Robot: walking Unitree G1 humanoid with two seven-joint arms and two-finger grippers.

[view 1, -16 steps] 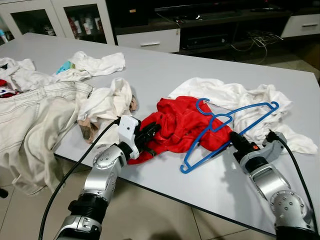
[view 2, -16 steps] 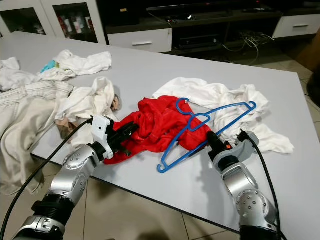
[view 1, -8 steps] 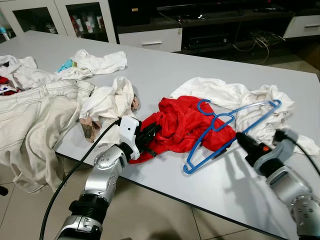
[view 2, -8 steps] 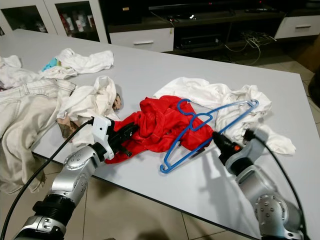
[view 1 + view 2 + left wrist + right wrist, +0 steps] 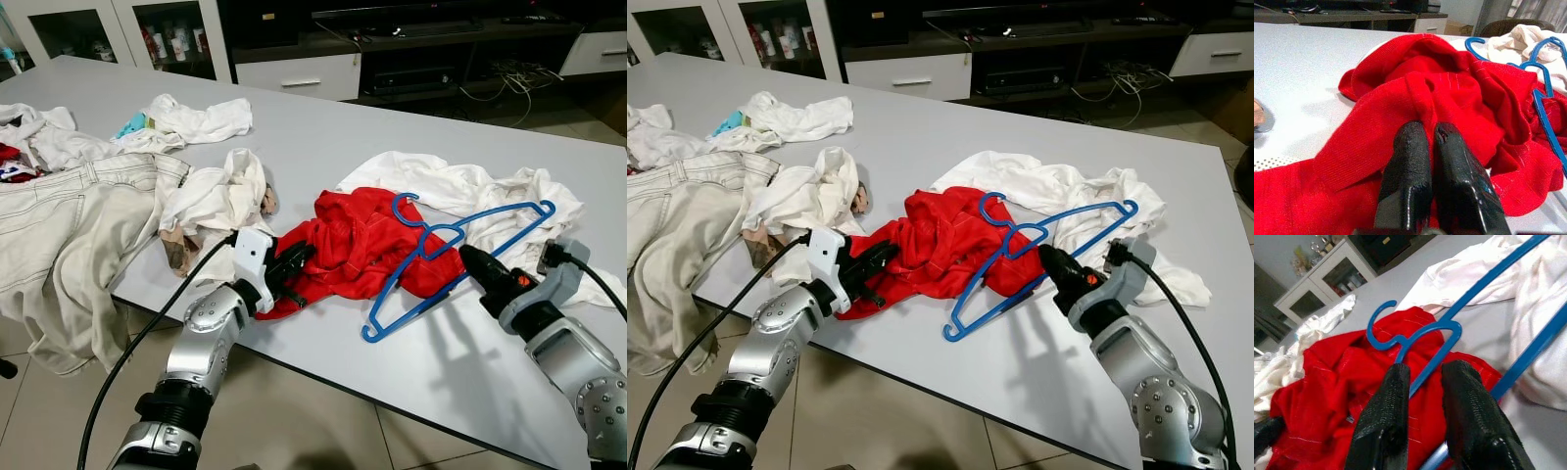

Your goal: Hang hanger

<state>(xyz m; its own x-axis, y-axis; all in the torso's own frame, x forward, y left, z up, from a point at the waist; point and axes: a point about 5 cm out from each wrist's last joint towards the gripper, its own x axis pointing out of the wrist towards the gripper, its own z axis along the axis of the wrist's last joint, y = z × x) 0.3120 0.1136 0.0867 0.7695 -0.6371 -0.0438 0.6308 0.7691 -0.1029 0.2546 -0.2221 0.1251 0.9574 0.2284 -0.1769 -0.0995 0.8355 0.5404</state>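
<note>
**Gripping red cloth beside a blue hanger on a cluttered table**

Lying across the middle of the grey table [image 5: 323, 132], the blue hanger [image 5: 453, 257] rests partly on a crumpled red garment [image 5: 367, 250] and partly on a heap of white clothes [image 5: 470, 196], its hook toward the far side and one end of its bar down on the bare tabletop near the front edge.

The left gripper [image 5: 1431, 139] is clenched on a fold of the red garment at the cloth's near-left edge, its two black fingers [image 5: 1408, 171] pressed together with the fabric bunched between the tips.

The right gripper [image 5: 1425, 374] hovers just beside the hanger on the right, pointing at its lower bar. Its fingers [image 5: 1469, 406] stand slightly apart with nothing between them, and the wrist view looks through the gap at the hanger's neck and hook.

Further left lie a pair of pale jeans [image 5: 69, 230] draped over the table edge, a bundle of white cloth [image 5: 211, 201] and another white garment [image 5: 201, 117] toward the far corner. Dark cabinets [image 5: 294, 39] stand behind the table.
</note>
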